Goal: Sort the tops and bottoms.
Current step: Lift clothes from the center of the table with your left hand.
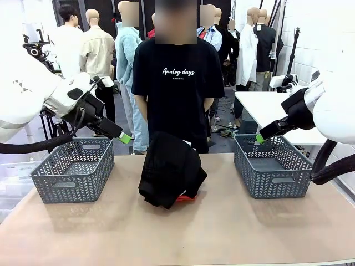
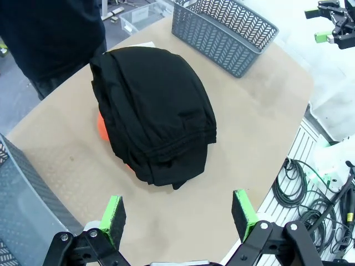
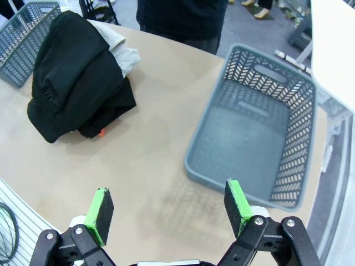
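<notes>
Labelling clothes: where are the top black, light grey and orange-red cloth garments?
Top black cloth garment (image 2: pixel 155 105): left wrist view, upper fold.
Light grey cloth garment (image 3: pixel 125 55): right wrist view, exposed edge.
Orange-red cloth garment (image 2: pixel 102 125): left wrist view, exposed sliver.

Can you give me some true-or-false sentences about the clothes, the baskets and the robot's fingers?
1. The pile lies between the left basket and the right basket. True.
2. The right basket already has clothes in it. False: nothing is in it.
3. A black garment lies on top of the pile. True.
4. The left fingers hold the orange top. False: they are open and hold nothing. The orange top peeks out from under the pile.
5. The right fingers are open. True.
</notes>
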Controlling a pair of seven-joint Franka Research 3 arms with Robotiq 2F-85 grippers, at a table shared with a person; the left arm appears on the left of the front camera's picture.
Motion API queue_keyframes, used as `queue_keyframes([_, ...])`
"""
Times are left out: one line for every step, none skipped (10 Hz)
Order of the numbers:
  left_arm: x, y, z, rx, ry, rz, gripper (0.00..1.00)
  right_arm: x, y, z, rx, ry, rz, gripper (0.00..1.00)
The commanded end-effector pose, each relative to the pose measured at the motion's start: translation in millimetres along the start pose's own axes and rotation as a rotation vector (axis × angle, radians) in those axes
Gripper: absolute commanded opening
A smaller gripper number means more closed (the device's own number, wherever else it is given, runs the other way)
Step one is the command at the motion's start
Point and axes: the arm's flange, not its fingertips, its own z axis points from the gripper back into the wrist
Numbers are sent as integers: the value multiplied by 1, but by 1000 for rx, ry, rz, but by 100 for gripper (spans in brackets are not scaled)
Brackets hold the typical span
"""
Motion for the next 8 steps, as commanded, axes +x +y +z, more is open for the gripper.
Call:
queue_keyframes([0, 0, -1, -5, -1, 1, 100, -1, -1, -1, 9, 1, 3, 100])
queue_keyframes([22, -10, -12, 7, 20, -74, 100, -1, -1, -1, 9, 1, 3, 100])
queue_keyframes([59, -22, -32, -4, 32, -184, 100, -1, -1, -1, 9, 1, 3, 100])
queue_keyframes([93, -33, -55, -12, 57, -288, 100, -1, -1, -1, 9, 1, 3, 100])
queue_keyframes([119, -42, -73, -24, 83, -360, 100, -1, -1, -1, 9, 1, 3, 100])
queue_keyframes([136, -48, -90, -3, 142, -396, 100, -1, -1, -1, 9, 1, 3, 100])
queue_keyframes([143, -45, -111, 3, 205, -398, 100, -1, -1, -1, 9, 1, 3, 100])
queue_keyframes([144, -42, -125, 14, 245, -382, 100, -1, -1, -1, 9, 1, 3, 100])
